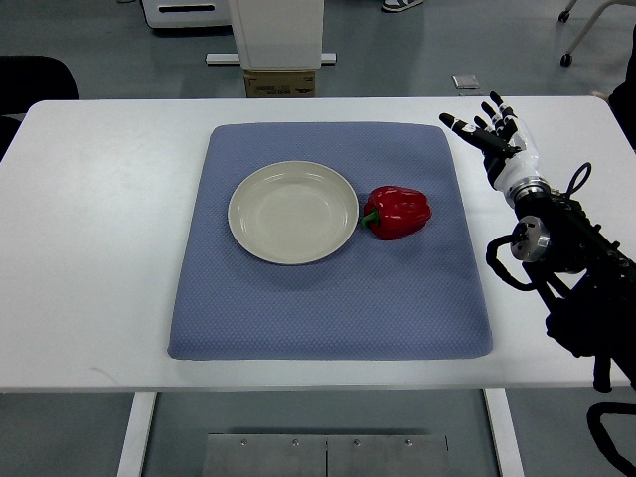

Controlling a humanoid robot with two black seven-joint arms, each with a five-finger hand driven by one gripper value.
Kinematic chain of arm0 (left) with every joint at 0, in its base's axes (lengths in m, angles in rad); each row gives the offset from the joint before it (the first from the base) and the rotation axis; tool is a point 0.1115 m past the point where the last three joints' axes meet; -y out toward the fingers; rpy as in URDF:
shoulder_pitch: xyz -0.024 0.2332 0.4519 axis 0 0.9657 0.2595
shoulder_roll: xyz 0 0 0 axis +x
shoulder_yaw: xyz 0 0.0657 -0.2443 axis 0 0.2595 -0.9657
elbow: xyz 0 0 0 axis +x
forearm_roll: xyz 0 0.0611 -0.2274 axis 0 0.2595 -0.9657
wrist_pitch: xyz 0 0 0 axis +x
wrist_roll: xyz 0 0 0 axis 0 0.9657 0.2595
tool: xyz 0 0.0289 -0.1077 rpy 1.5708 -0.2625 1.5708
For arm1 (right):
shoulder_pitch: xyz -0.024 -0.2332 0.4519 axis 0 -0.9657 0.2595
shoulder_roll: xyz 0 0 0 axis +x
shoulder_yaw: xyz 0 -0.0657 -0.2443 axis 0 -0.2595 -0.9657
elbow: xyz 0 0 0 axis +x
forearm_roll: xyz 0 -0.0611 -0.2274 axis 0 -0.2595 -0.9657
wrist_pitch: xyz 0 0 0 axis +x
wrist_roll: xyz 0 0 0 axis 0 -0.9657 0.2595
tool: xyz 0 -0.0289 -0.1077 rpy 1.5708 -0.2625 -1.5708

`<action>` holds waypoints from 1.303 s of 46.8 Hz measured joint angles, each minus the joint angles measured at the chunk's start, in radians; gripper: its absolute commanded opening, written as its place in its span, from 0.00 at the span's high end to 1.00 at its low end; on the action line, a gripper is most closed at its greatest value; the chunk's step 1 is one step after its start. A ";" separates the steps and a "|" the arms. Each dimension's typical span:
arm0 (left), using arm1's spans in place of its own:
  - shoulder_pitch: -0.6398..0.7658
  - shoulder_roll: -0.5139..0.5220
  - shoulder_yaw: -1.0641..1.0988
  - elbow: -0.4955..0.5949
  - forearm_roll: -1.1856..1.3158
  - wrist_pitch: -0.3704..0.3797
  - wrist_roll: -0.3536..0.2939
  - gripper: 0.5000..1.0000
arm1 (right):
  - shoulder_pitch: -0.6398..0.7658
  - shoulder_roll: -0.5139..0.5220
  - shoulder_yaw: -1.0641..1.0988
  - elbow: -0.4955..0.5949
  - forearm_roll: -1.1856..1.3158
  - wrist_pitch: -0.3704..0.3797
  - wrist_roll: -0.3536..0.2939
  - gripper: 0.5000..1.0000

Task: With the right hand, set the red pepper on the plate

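Off to the right of the mat (pixel 328 298), over bare white table (pixel 99 248), the right hand (pixel 500 144) hangs with its fingers (pixel 459 125) spread apart and pointing away from the robot, holding nothing at all. Its arm comes in from the right edge, a black tangle of joints and cables below the white wrist. The pepper (pixel 397 212) is well to the left of the hand and a bit nearer the robot, lying on its side on the blue mat with the green stem end aimed at the plate (pixel 293 212). Whether the stem actually touches the plate rim or just sits right beside it I can't tell, it's super close either way. So the pepper is between the hand and the plate, and it's not on the plate. The plate is cream coloured, round, nothing on it, farther left of the hand again, roughly in the middle of the mat. The mat itself is a padded square-ish thing with rounded corners, and its right edge runs just left of the hand, with the thumb tip hovering about level with the mat's far right corner. No left arm showing anywhere. Past the hand, beyond the table's far edge, there's a cardboard box (pixel 280 82) on the grey floor under some white equipment, plus a small grey square thing (pixel 465 81) lying on the floor almost straight ahead of the fingers.
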 measured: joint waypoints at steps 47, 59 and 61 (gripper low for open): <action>0.000 0.000 -0.001 0.001 -0.001 0.001 0.000 0.00 | 0.012 -0.005 0.002 0.000 0.000 0.014 0.000 0.00; 0.000 0.000 -0.001 0.001 -0.001 0.001 0.000 0.00 | 0.020 -0.005 0.001 -0.003 0.000 0.011 0.015 0.00; 0.000 0.000 -0.001 0.001 0.000 0.001 0.000 0.00 | 0.019 -0.004 0.000 -0.004 0.000 0.011 0.022 0.00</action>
